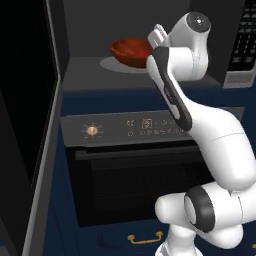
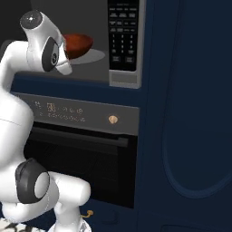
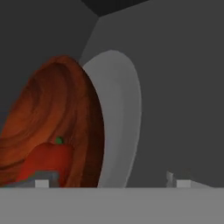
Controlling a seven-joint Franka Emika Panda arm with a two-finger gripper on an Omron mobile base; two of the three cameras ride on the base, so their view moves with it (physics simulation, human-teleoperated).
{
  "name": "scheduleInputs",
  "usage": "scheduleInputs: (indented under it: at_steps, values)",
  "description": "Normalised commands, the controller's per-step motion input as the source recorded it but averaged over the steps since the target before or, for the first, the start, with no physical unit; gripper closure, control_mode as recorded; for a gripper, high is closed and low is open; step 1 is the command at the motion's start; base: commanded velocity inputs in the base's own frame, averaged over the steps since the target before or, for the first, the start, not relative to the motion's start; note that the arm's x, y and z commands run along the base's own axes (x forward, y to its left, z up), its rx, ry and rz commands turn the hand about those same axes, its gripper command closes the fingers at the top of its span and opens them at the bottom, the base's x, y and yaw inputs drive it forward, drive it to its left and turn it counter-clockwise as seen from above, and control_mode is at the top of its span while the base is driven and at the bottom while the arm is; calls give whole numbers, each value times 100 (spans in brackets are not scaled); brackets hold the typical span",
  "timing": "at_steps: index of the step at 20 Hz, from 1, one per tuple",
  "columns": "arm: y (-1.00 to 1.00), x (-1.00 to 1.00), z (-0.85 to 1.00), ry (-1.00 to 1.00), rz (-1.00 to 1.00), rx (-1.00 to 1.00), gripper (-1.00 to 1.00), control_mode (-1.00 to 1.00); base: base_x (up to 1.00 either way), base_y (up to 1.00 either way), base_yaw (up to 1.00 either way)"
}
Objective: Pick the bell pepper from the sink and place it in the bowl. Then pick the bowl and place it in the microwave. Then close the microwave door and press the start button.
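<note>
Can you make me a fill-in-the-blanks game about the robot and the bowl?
1. The bowl sits inside the ____.
2. The red thing lying in the bowl is a bell ____.
3. The microwave door is ____.
4. The oven is ____ the microwave.

Missing words: microwave; pepper; open; below

Rendered home kitchen. A built-in microwave (image 1: 150,60), its door (image 1: 30,115) swung open to its left and its keypad (image 2: 122,34) at its right, sits directly above an oven (image 1: 135,165) with a gold knob (image 2: 113,119). Dark blue cabinetry (image 2: 190,113) stands right of the oven; a gold-handled drawer (image 1: 145,238) lies below it.
</note>
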Motion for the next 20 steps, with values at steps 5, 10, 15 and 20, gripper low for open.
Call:
scheduleInputs:
  at_steps: [5,10,15,20]
  values:
    - [3,-78,16,-17,-1,-9,-100,-100,0,0,0]
    - [7,-45,8,-12,-2,-12,-100,-100,0,0,0]
    - [0,-3,-25,2,0,-20,-100,-100,0,0,0]
    - [23,-41,-6,-21,-4,-34,-100,-100,0,0,0]
